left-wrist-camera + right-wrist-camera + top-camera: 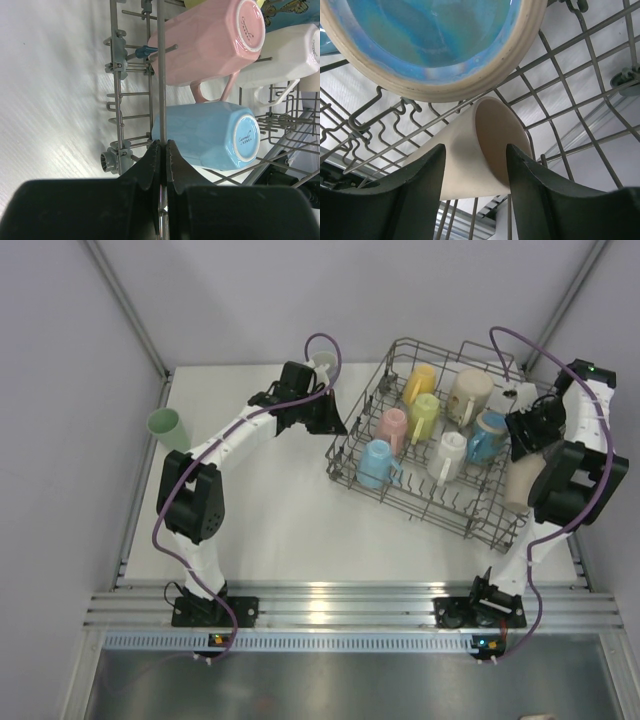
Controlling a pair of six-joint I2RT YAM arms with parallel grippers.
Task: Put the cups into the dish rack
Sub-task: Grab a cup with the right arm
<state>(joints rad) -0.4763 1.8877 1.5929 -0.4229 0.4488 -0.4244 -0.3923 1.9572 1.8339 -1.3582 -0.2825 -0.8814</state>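
The grey wire dish rack point(352, 455) holds several cups: yellow point(419, 382), lime point(425, 413), cream point(468, 394), pink point(393, 426), light blue point(375, 463), white point(449, 456) and a blue patterned mug point(487, 436). My left gripper point(335, 422) is shut on the rack's left rim wire point(161, 75), next to the light blue cup point(210, 136) and the pink mug point(210, 40). My right gripper point(523, 447) is closing on a beige tumbler point(465, 155) at the rack's right end, just below the blue mug point(435, 45). The tumbler lies tilted against the wires point(521, 485).
A mint green cup point(168, 428) stands on the table at the far left. A white cup point(323, 362) stands behind my left gripper, and a white mug point(521, 396) lies at the rack's far right corner. The table's front rail point(330, 602) runs past both arm bases.
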